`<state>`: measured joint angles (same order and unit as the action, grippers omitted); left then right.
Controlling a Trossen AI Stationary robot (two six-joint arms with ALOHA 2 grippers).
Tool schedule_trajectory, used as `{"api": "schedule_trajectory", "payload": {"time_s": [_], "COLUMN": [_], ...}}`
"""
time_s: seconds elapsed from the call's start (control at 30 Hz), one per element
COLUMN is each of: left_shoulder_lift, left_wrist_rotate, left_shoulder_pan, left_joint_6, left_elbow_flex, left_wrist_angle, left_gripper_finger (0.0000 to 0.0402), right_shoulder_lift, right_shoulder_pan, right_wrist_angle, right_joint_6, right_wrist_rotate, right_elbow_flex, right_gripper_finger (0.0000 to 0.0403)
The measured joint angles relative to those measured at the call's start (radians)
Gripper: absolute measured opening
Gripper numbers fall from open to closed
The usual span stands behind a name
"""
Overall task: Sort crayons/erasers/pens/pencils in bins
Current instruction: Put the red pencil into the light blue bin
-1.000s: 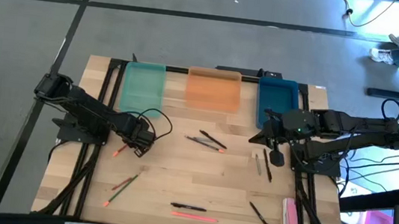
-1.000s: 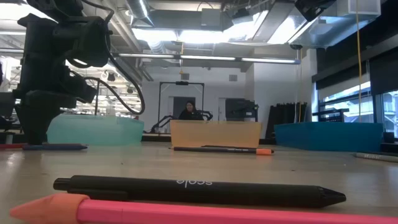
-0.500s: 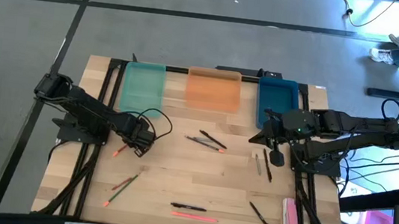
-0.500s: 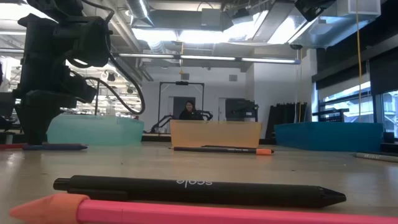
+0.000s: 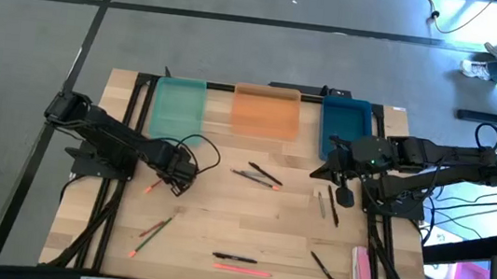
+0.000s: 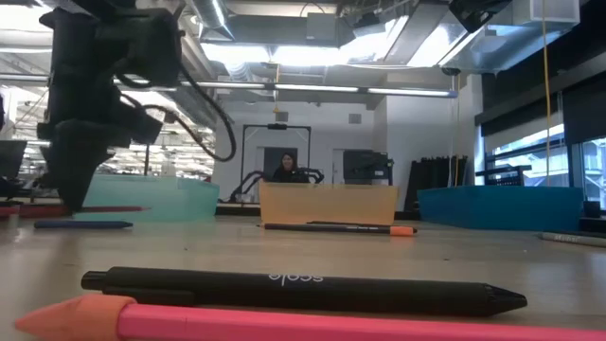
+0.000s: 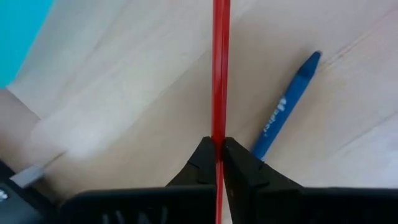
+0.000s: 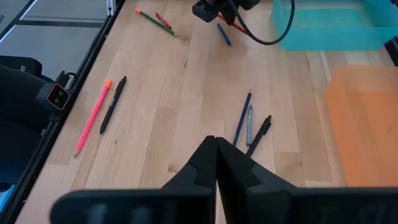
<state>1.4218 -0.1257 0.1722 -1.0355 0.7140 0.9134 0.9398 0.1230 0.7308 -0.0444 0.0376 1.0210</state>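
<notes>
My left gripper point(image 5: 176, 181) points down at the table's left part, shut on a red pencil point(image 7: 219, 74), which also shows in the low view point(image 6: 118, 208). A blue crayon point(image 7: 283, 112) lies on the wood right beside it. At the far edge stand the teal bin point(image 5: 178, 105), the orange bin point(image 5: 266, 111) and the blue bin point(image 5: 344, 122). Black pens point(image 5: 265, 173) and other pencils point(image 5: 156, 229) lie scattered on the table. My right gripper point(image 5: 345, 196) hangs shut above the table's right part, touching nothing. My left gripper pinches the red pencil's shaft point(image 7: 219, 134) between its two fingertips. The fingers come from above, pointing down, and lie across the pencil. The pencil sits about level, lifted just clear of the table, with shaft sticking out on both sides of the fingers.
A black pen point(image 6: 303, 289) and a pink pencil point(image 6: 284, 322) lie near the front edge. More pens point(image 5: 325, 270) and a wide pink strip point(image 5: 362, 275) lie at the front right. Bare wood lies between the left gripper and the bins.
My left gripper has risen a little, taking the red pencil up off the table. The pencil now hangs level just above the wood. The blue crayon beside it has stayed where it was.
</notes>
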Motion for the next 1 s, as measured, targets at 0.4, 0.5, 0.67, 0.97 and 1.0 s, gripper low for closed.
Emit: {"api": "schedule_trajectory", "payload": {"time_s": [0.4,0.5,0.67,0.97,1.0], "left_shoulder_lift": [-0.001,-0.002,-0.002,-0.002,-0.003], "left_wrist_rotate": [-0.014,-0.014,-0.037,-0.153,-0.168], "left_shoulder_pan": [0.0,0.0,-0.001,-0.071,-0.086], "left_joint_6": [0.038,0.068,0.102,0.129,0.131], "left_elbow_flex": [0.135,0.182,0.284,0.474,0.49], "left_wrist_angle": [0.124,0.128,0.182,0.385,0.397], "left_gripper_finger": [0.0001,0.0001,0.0001,0.0001,0.0002], "right_shoulder_lift": [0.0,0.0,0.0,0.0,0.0], "right_shoulder_pan": [0.0,0.0,0.0,0.0,0.0], "right_wrist_angle": [0.0,0.0,0.0,0.0,0.0], "right_joint_6": [0.0,0.0,0.0,0.003,0.004], "right_wrist_rotate": [0.0,0.0,0.0,-0.015,-0.024], "right_elbow_flex": [0.0,0.0,0.0,0.0,0.0], "right_gripper_finger": [0.001,0.001,0.001,0.001,0.001]}}
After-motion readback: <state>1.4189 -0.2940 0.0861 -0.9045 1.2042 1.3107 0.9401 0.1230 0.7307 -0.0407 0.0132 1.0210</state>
